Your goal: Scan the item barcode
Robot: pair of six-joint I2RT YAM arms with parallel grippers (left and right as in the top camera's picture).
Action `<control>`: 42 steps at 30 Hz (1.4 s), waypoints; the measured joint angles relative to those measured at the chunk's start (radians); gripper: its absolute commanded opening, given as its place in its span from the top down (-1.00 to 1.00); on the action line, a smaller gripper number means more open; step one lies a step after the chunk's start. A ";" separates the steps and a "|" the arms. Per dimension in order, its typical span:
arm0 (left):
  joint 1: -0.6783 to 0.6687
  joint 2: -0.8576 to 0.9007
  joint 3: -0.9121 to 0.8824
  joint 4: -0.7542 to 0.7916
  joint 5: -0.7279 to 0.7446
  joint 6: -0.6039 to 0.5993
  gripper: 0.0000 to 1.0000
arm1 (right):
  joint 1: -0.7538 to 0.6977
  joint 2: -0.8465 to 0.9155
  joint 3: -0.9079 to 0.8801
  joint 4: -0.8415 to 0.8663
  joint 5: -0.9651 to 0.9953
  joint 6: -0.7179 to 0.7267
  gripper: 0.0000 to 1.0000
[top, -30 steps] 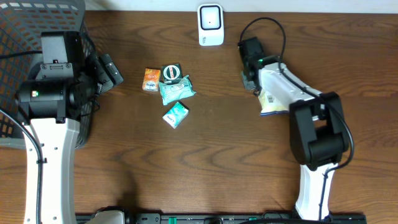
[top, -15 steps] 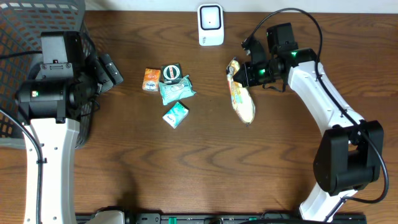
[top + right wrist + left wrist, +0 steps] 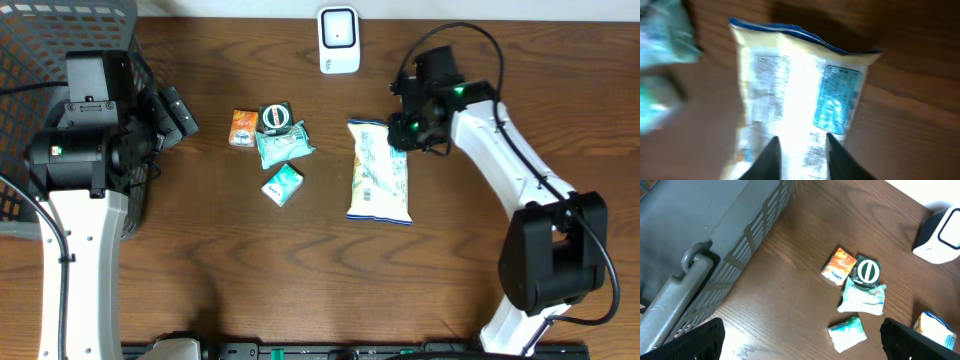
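Your right wrist view is blurred: you cannot read any line of the print on the snack bag (image 3: 800,85). Its lower end runs off the bottom edge behind the right gripper (image 3: 801,155). In your left wrist view the scanner (image 3: 940,232) and the bag are cut by the right edge, and the left gripper (image 3: 801,347) shows only two fingertips (image 3: 692,341) at the bottom corners. Overhead, you cannot tell whether the right gripper touches the bag.

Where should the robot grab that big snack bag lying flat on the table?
Pinch the thin end seam of the snack bag, the end nearest the right gripper, coming down from above. The bag lies flat, and its middle looks too wide to pinch.
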 measured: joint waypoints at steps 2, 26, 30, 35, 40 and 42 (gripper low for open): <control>0.000 0.000 0.000 0.000 0.000 0.000 -0.95 | 0.019 0.000 0.000 -0.011 0.067 0.001 -0.64; 0.000 0.000 0.000 0.000 0.000 0.000 -0.96 | 0.423 0.000 -0.236 0.062 0.604 0.383 -0.99; 0.000 0.000 0.000 0.000 0.000 0.000 -0.95 | 0.426 0.000 -0.333 0.198 0.640 0.415 -0.98; 0.000 0.000 0.000 -0.001 0.000 0.000 -0.96 | 0.425 -0.013 -0.404 0.317 0.675 0.424 -0.28; 0.000 0.000 0.000 0.000 0.000 0.000 -0.95 | 0.425 -0.018 -0.455 0.364 0.713 0.412 0.40; 0.000 0.000 0.000 0.000 0.000 0.000 -0.96 | 0.425 -0.018 -0.455 0.364 0.715 0.399 0.55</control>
